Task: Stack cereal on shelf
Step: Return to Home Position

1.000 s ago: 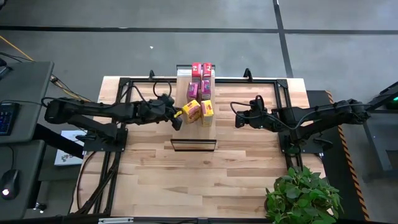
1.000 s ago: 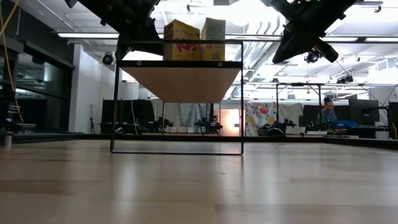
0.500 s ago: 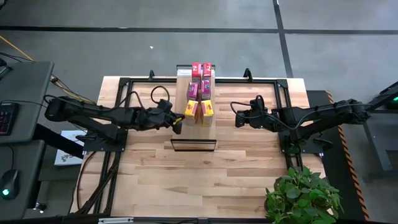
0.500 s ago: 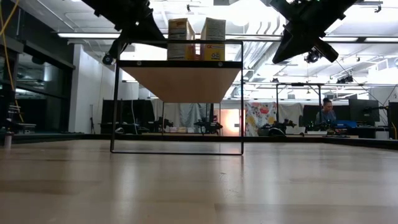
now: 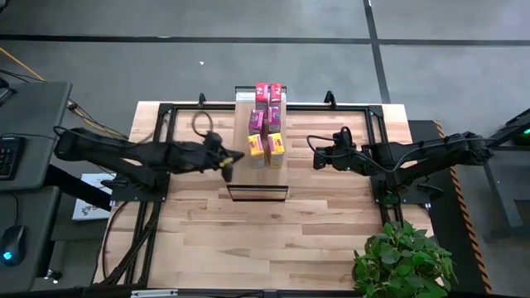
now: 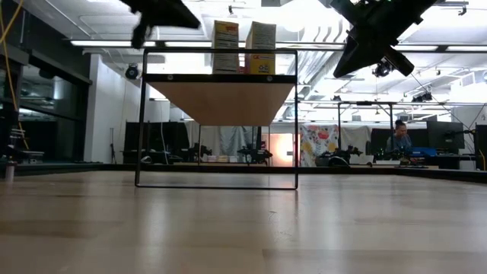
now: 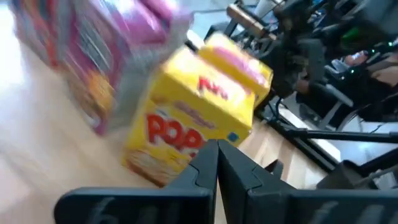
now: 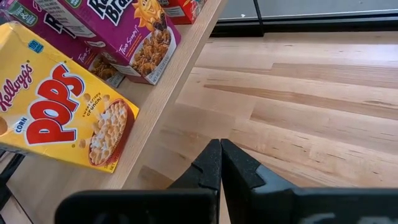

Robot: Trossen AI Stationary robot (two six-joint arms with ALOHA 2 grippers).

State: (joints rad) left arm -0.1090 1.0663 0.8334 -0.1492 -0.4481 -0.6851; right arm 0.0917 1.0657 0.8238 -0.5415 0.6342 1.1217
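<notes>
On shelf point(image 5: 243, 116): cereal point(image 5: 257, 146), paired red, pink, yellow.
Left hand point(image 5: 230, 159): clenched, empty, beside shelf.
Right hand point(image 5: 315, 157): clenched, empty, apart.

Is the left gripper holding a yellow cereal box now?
No, the left gripper is shut and empty, apart from the yellow boxes on the shelf.

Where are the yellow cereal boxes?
In the high view, the yellow cereal boxes stand side by side on the shelf, at its end toward the table's middle, next to the pink boxes.
</notes>
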